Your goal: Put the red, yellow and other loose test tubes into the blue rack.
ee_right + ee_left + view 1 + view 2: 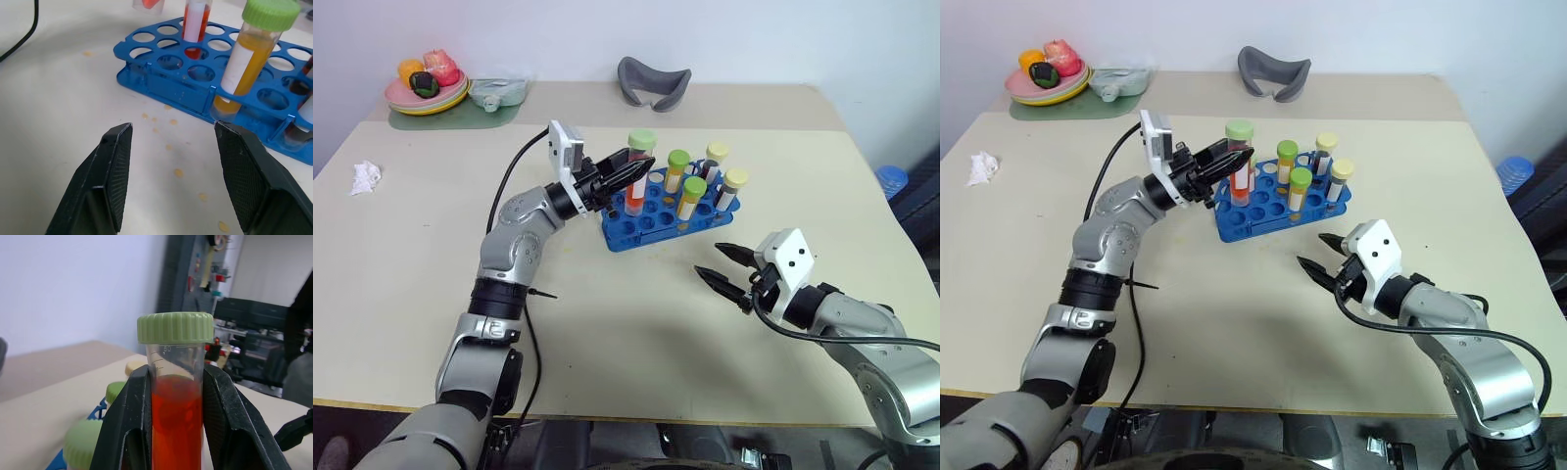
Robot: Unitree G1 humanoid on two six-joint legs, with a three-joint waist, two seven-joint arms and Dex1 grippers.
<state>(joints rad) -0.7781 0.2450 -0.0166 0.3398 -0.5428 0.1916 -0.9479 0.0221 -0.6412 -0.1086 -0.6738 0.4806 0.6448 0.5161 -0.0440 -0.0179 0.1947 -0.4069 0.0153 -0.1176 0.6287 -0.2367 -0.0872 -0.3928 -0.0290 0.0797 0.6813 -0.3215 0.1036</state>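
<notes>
Currently, as we see it:
left gripper [641,168]: clamped on the red test tube [637,176], green cap up, held upright over the blue rack's [651,213] left end.
right gripper [724,269]: fingers apart, holding nothing, above the table [411,274] just near-right of the rack.
rack: we count four capped tubes standing in its right half.

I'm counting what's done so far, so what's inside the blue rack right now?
The rack holds five capped tubes, four in its right half and a red one farther left. The left claw is shut on another red tube over the rack's left end. Whether its tip is already in a hole is hidden.
</notes>
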